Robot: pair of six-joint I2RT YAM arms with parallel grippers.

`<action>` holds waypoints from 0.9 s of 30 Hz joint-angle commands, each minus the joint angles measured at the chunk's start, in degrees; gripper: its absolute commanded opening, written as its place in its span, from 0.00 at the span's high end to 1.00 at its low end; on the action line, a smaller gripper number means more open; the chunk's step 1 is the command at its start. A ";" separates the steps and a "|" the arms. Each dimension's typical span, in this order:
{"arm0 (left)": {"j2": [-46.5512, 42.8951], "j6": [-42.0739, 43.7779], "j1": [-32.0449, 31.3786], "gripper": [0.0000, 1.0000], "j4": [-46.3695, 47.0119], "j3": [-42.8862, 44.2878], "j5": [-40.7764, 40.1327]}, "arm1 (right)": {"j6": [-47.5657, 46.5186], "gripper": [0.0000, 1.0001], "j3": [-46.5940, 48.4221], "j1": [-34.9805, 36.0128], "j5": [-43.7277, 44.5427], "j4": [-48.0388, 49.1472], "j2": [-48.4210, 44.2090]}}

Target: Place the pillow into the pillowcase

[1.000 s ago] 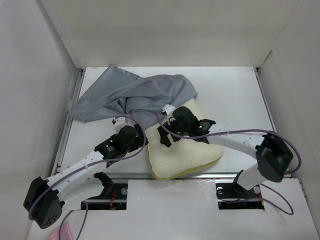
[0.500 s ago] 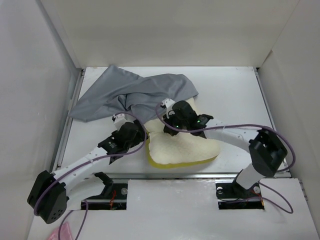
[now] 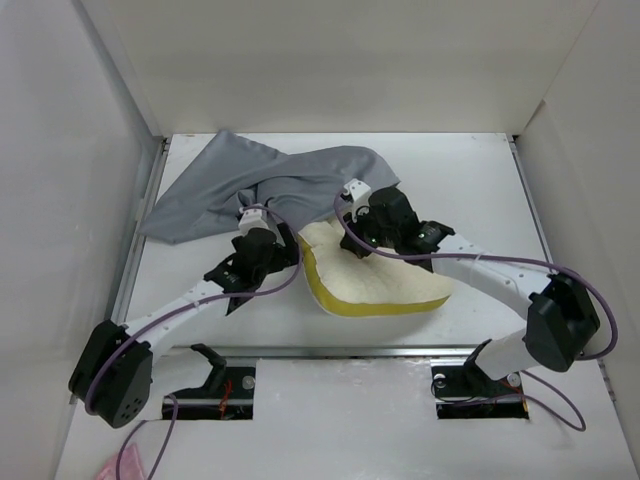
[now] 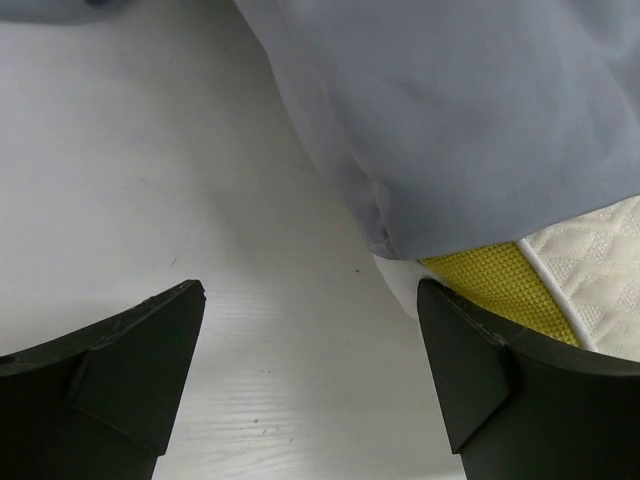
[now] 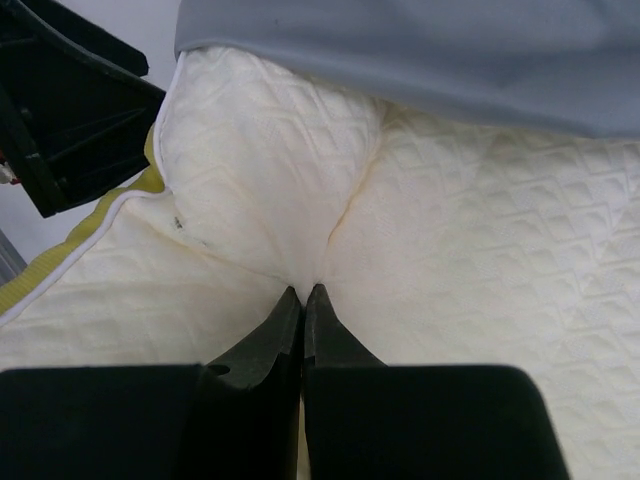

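Note:
The cream pillow (image 3: 385, 285) with its yellow edge lies mid-table, its far edge tucked under the grey pillowcase (image 3: 270, 185). My right gripper (image 3: 355, 240) is shut, pinching a fold of the pillow's top fabric (image 5: 303, 295); the pillow (image 5: 480, 260) fills that view, with the pillowcase (image 5: 420, 50) draped over its far side. My left gripper (image 3: 283, 243) stands open at the pillow's left corner. In the left wrist view only bare table shows between the left gripper's (image 4: 310, 345) jaws; the pillowcase hem (image 4: 470, 110) and the pillow's yellow edge (image 4: 495, 280) lie just beyond its right finger (image 4: 520, 390).
White walls box in the table (image 3: 470, 180) on the left, back and right. The pillowcase spreads toward the far left corner. A raised ledge (image 3: 340, 375) with the arm bases runs along the near edge. The left gripper's black body (image 5: 70, 110) shows beside the pillow corner.
My right gripper has shut on the pillow's fabric and carried the pillow away from the near edge toward the pillowcase. The left arm has reached forward to the pillow's left corner, jaws narrowing slightly.

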 commanded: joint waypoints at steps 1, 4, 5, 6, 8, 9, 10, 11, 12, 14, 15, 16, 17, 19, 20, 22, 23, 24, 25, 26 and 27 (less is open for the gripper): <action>0.37 5.79 0.68 0.14 8.89 2.84 3.92 | -1.13 1.00 4.08 -0.69 -1.29 3.29 -0.82; 3.26 7.98 1.48 0.24 10.38 4.24 3.31 | -1.13 1.00 4.09 -0.69 -1.90 3.29 -0.82; 4.32 8.68 2.26 0.29 10.99 5.03 3.31 | -1.13 1.00 4.09 -0.69 -1.91 3.29 -1.43; 6.67 9.30 2.96 0.39 11.70 5.56 3.31 | -1.65 1.00 4.09 -0.69 -1.91 2.77 -1.44; 9.50 10.61 3.58 0.49 11.70 8.71 3.31 | -2.18 1.00 4.61 -0.69 -1.91 2.23 -1.44; 12.12 10.62 4.11 0.53 10.92 10.03 2.79 | -2.19 1.00 4.62 -0.69 -1.21 1.62 -1.44; 13.28 10.62 4.11 0.61 10.39 12.13 2.78 | -2.19 1.00 4.62 -0.69 -0.34 1.62 -1.44; 14.25 11.41 4.63 0.66 10.39 13.02 2.78 | -2.19 1.00 4.62 -0.69 -0.33 1.62 -1.44; 15.74 12.29 4.64 0.71 10.39 13.73 2.78 | -2.19 1.00 4.62 -0.69 0.37 1.62 -1.44; 16.98 12.99 5.17 0.88 10.39 15.74 3.40 | -2.19 1.00 4.62 -1.21 0.90 1.62 -1.44; 16.98 13.00 5.17 0.94 10.39 15.76 4.00 | -2.71 1.00 4.62 -1.22 1.43 1.62 -1.44; 17.85 13.69 5.17 1.00 10.99 16.45 4.01 | -2.71 1.00 4.62 -1.22 1.43 1.62 -1.44; 18.56 14.48 5.17 1.00 11.00 17.07 4.01 | -2.71 1.00 4.62 -1.74 1.43 1.62 -1.44; 18.56 15.63 5.17 1.00 11.00 17.08 5.23 | -2.19 1.00 4.62 -2.27 2.21 2.49 -1.44; 17.87 16.42 5.17 1.00 10.39 17.60 6.63 | -1.66 1.00 4.62 -2.79 3.96 3.11 -0.83; 15.75 15.73 4.29 1.00 10.39 15.85 10.33 | -0.09 1.00 4.62 -3.50 5.74 6.53 -0.30; 12.71 15.72 2.29 1.00 10.39 14.89 11.64 | 0.71 1.00 4.62 -3.50 7.13 8.28 0.49; 11.11 15.03 1.14 1.00 10.39 12.70 12.27 | 1.24 1.00 4.62 -4.02 10.01 10.13 0.49; 9.53 14.15 0.08 1.00 9.69 11.98 13.93 | 1.94 1.00 4.62 -4.03 12.39 14.23 1.19; 6.81 13.27 -0.63 1.00 8.29 11.98 14.81 | 3.51 1.00 4.62 -4.03 15.11 16.19 1.81; 5.48 12.22 -2.20 1.00 6.19 11.02 15.34 | 4.05 1.00 4.62 -4.03 19.75 18.30 1.81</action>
